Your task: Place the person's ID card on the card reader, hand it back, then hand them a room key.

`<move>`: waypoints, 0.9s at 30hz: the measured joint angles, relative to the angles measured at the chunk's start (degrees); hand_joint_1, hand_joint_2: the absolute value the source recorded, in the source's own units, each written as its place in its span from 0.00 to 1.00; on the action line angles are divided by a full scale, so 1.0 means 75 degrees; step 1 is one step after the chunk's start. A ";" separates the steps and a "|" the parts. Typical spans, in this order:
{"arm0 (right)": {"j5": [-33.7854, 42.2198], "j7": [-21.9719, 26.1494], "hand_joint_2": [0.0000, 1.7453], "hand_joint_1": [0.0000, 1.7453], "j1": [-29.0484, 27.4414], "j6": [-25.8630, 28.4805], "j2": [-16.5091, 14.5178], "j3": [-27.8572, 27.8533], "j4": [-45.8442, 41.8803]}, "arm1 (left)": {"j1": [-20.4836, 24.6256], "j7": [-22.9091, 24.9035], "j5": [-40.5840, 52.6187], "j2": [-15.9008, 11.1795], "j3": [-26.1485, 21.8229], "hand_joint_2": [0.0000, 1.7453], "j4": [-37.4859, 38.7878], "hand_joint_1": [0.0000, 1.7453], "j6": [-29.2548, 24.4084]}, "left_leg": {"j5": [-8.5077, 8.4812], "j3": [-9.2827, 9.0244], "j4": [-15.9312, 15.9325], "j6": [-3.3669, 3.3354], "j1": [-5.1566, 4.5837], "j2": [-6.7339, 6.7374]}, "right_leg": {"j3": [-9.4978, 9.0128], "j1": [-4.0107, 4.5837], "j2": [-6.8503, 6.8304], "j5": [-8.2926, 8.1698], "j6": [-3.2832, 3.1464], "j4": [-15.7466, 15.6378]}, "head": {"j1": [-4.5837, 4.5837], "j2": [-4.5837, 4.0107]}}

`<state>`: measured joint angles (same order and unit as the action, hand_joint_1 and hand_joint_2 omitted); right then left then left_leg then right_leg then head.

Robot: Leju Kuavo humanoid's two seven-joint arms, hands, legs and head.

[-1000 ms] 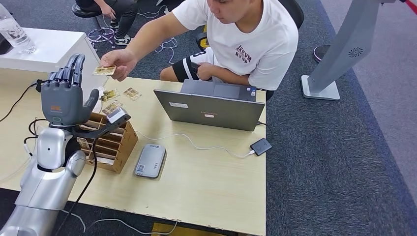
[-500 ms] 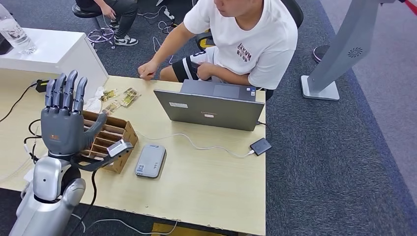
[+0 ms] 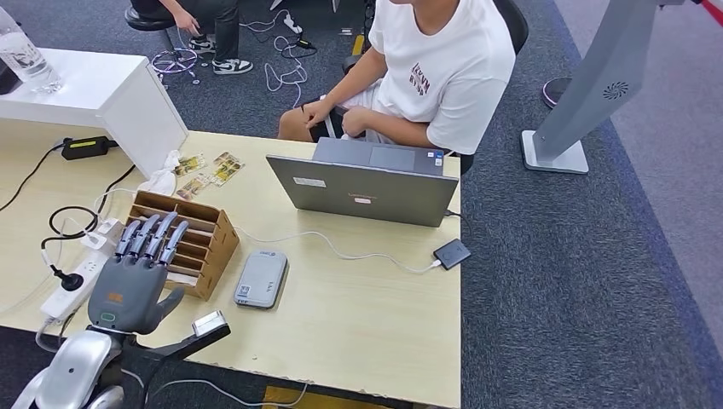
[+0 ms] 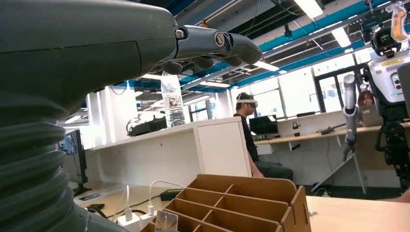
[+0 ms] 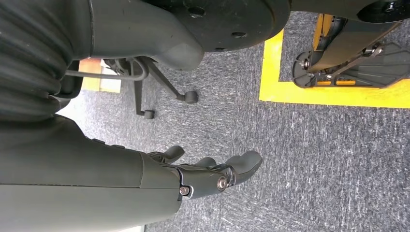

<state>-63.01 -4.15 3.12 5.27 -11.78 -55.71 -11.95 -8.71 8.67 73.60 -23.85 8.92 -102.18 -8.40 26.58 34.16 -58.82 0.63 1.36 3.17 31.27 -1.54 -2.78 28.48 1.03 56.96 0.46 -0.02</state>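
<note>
lowered since the earlier frame, the left hand hovers empty, fingers spread, at the table's front edge beside the wooden organizer. right hand hangs empty, fingers loosely apart.

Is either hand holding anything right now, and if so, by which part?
Nothing is held: the left hand is empty with fingers extended, and the right hand hangs empty.

A pale wooden table stands on dark grey-blue carpet, with a white counter touching its far left corner and a grey stand on a white base beyond its far right corner. Past the counter, long ceiling lights run between teal beams, and tall windows line the far wall. Yellow floor tape crosses the carpet.
</note>
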 joint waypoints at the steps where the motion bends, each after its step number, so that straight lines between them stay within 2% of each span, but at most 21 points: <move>1: -0.0010 0.0003 1.00 0.00 0.0000 0.0002 0.0000 -0.0001 -0.0001 | -0.0015 0.0046 -0.0016 -0.0017 0.0000 1.00 0.0000 0.00 0.0086 | 0.0000 0.0000 0.0000 0.0000 0.0000 0.0000 | -0.0001 0.0000 0.0000 -0.0001 0.0000 0.0000 | 0.0000 0.0000; 5: -0.0111 0.0055 1.00 0.00 0.0001 0.0004 0.0000 -0.0003 -0.0001 | -0.0024 0.0423 0.0083 -0.0040 0.0000 1.00 0.0113 0.00 0.0421 | 0.0000 0.0000 0.0000 0.0000 0.0000 0.0000 | -0.0001 -0.0001 0.0000 -0.0002 0.0001 0.0000 | 0.0001 0.0000; 12: -0.0252 -0.0004 1.00 0.00 0.0020 -0.0006 -0.0005 -0.0003 -0.0001 | 0.0295 0.0792 0.0060 0.0113 -0.0004 1.00 0.0956 0.00 0.0378 | -0.0001 -0.0001 0.0000 0.0001 0.0000 -0.0003 | 0.0000 0.0000 -0.0001 -0.0002 0.0001 0.0001 | 0.0000 0.0000; 18: -0.0316 -0.0012 1.00 0.00 0.0028 -0.0031 -0.0018 -0.0003 -0.0001 | 0.0622 0.0843 -0.0078 0.0254 -0.0133 1.00 0.1758 0.00 0.0457 | -0.0001 -0.0001 0.0000 0.0001 0.0000 -0.0002 | -0.0001 0.0000 0.0000 -0.0003 0.0000 0.0001 | -0.0001 0.0000; 27: -0.0384 -0.0039 1.00 0.00 0.0029 -0.0048 -0.0032 -0.0003 -0.0001 | 0.0640 0.0831 -0.0204 0.0369 -0.0311 1.00 0.2235 0.00 0.0470 | 0.0000 0.0001 0.0000 0.0001 0.0000 -0.0002 | 0.0000 0.0000 0.0000 -0.0002 0.0000 0.0000 | -0.0001 0.0000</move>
<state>-65.89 -4.45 3.34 4.91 -12.02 -55.74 -11.96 -3.91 14.91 72.07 -21.09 6.58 -85.42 -4.87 26.57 34.17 -58.82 0.64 1.35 3.15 31.28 -1.54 -2.78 28.47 1.03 56.96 0.46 -0.02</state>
